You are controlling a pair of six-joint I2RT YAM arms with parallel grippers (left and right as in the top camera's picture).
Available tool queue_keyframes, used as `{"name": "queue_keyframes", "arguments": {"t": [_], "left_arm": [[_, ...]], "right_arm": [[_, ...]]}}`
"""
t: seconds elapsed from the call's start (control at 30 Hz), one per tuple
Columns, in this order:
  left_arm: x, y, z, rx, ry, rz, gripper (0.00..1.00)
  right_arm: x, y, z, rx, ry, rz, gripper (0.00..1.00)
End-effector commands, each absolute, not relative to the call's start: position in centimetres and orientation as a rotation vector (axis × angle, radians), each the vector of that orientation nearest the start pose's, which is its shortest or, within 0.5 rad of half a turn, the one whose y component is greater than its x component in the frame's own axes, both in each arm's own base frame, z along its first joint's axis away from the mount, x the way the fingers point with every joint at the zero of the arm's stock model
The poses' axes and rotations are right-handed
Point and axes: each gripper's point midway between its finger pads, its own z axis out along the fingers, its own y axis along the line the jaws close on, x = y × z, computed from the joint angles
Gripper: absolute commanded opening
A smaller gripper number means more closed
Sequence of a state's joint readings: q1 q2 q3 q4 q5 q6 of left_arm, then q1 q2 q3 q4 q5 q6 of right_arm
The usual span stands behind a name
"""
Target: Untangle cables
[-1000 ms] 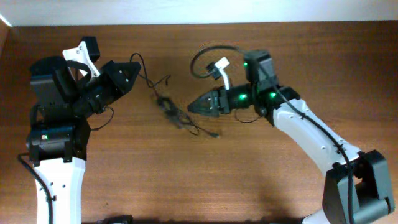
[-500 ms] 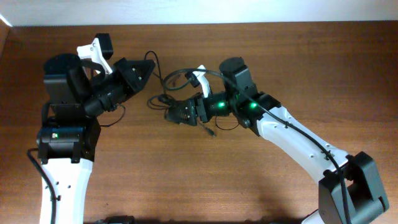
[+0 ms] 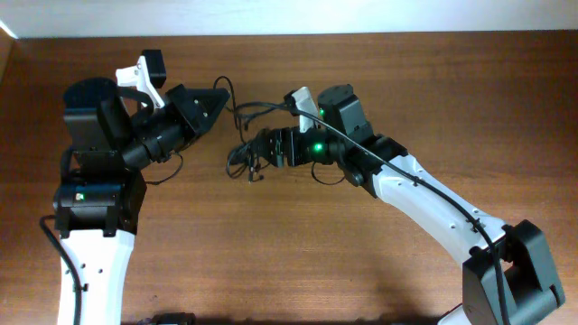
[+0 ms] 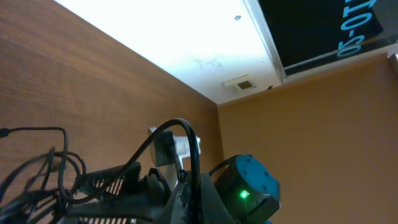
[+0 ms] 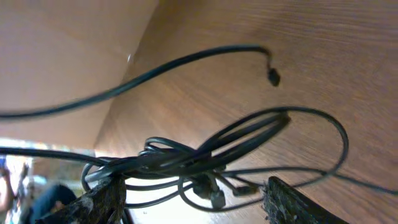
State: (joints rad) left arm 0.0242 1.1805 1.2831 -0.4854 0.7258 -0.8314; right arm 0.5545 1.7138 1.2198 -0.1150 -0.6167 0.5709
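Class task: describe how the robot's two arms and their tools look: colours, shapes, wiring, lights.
The left arm and right arm have white long links and black joints. The left tool and right tool are black and tapering, each with a white camera bracket behind it. A black wire runs along the right arm; a green light glows near its wrist.

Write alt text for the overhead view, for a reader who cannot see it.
A left arm and a right arm, white and black, meet over a small tangle of thin black cables on a brown wooden table. The right jaws stand open at the tangle; the left jaws are shut, a strand arcing from their tip.
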Motion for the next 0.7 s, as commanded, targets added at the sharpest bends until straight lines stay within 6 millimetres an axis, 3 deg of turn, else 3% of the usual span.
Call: {"name": "queue_keyframes", "arguments": {"t": [0.0,0.17,0.23,0.37,0.53,0.67], "left_arm": [[34.4,-11.0,37.2,-0.343,2.023,-1.249,0.00],[34.2,-11.0,36.7,-0.296,2.041,-1.214,0.00],[34.1,-10.9,36.3,-0.299,2.057,-1.204,0.00],[34.1,-10.9,36.3,-0.299,2.056,-1.206,0.00],[34.1,-10.9,36.4,-0.296,2.053,-1.205,0.00],[33.8,-11.4,36.7,-0.271,2.051,-1.245,0.00]], "right_arm": [[36.1,33.5,19.5,-0.159,2.368,1.325,0.72],[35.3,34.7,22.5,-0.192,2.289,1.548,0.72],[35.9,34.3,23.2,-0.162,2.268,1.586,0.72],[36.8,32.9,22.5,-0.047,2.318,1.579,0.71],[35.5,32.6,20.5,0.035,2.448,1.561,0.71],[35.5,32.7,20.4,0.039,2.452,1.558,0.70]]}}
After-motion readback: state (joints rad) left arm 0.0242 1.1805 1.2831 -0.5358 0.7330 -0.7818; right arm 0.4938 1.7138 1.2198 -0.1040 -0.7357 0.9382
